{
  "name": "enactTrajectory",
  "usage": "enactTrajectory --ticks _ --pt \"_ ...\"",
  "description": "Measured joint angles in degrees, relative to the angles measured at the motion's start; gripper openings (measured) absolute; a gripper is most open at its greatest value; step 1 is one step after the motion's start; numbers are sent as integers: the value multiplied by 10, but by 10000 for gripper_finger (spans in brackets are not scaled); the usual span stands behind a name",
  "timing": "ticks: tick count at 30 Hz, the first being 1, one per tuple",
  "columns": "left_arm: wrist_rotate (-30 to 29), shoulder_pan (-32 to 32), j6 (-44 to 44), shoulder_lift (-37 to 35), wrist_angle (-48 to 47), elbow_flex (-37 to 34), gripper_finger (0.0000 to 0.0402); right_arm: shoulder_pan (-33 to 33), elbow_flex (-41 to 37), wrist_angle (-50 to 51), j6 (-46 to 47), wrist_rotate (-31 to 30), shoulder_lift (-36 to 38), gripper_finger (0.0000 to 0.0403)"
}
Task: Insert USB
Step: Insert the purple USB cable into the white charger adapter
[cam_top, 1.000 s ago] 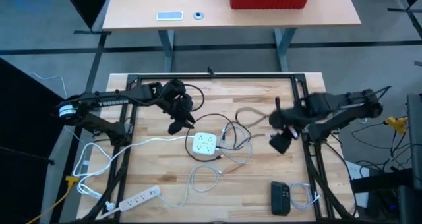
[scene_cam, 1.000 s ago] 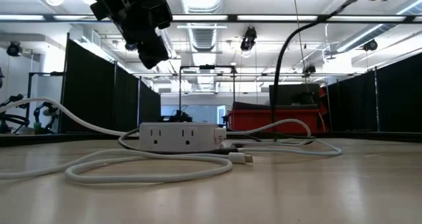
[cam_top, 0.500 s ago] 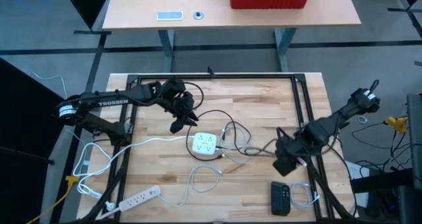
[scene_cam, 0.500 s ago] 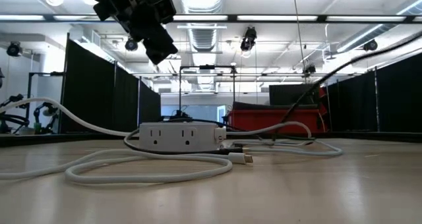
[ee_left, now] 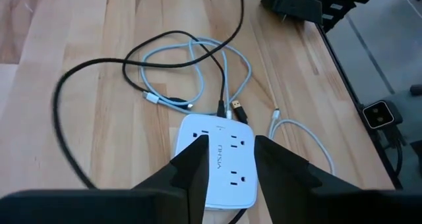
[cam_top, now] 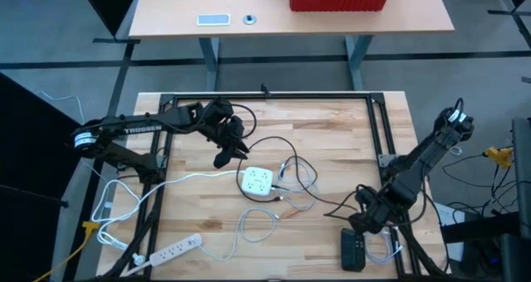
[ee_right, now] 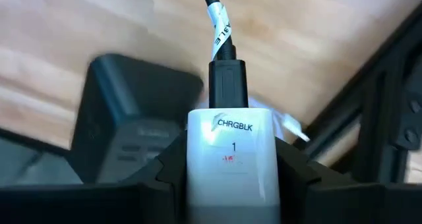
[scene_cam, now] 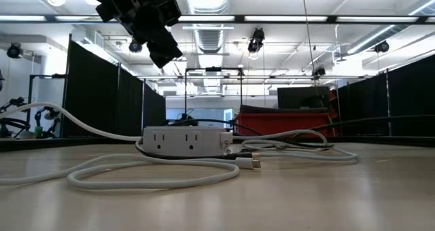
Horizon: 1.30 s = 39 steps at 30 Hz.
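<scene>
Right gripper (ee_right: 224,184) clamped white charger block (ee_right: 229,151), black cable (ee_right: 214,16) plugged ahead; left gripper (ee_left: 227,165) open, empty above power strip (ee_left: 216,159). Risk: cable snag.

My right gripper (cam_top: 362,224), clamped on the white charger block (ee_right: 231,159), is now further toward the counter's near right corner, beside the black device (cam_top: 353,249), trailing the black cable (cam_top: 328,204).

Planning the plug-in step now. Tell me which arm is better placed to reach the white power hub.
Left, probably. The left gripper hovers open just beside the white power hub, facing it. The right gripper is far off by the black box, shut on the white charger.
</scene>
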<state>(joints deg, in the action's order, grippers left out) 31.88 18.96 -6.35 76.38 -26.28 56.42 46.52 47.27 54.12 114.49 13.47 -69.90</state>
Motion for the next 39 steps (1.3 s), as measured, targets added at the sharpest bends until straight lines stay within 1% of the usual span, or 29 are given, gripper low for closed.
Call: enactTrajectory --ticks 2,8,11,16,20,22,23,25,28,31,34,39 --pt "-1 0 0 0 1 0 106 1 -11 -25 1 7 0 123" --pt "-22 0 19 0 2 0 103 26 -63 -130 6 54 0 123" --pt "-24 0 28 0 2 0 103 48 -89 -151 22 69 0 123" --pt "-29 0 37 0 3 0 103 61 -128 -184 42 71 -1 123" --pt "-31 0 41 0 8 0 103 61 -163 -271 45 71 -12 123" --pt "-35 0 41 0 9 0 103 61 -179 -310 55 80 -22 123" --pt "-35 0 42 1 9 0 103 60 -185 -319 59 84 -26 123" --pt "-40 0 42 1 10 0 103 60 -191 -318 59 69 -34 123" --pt "-45 1 45 1 13 0 103 41 -193 -287 54 34 -35 123" --pt "-45 1 45 1 25 0 103 11 -192 -257 26 4 -33 123" --pt "-45 1 46 1 40 0 103 -33 -193 -237 -14 -21 -31 123" --pt "-45 2 59 1 56 0 103 -132 -193 -207 -112 -70 -21 123"
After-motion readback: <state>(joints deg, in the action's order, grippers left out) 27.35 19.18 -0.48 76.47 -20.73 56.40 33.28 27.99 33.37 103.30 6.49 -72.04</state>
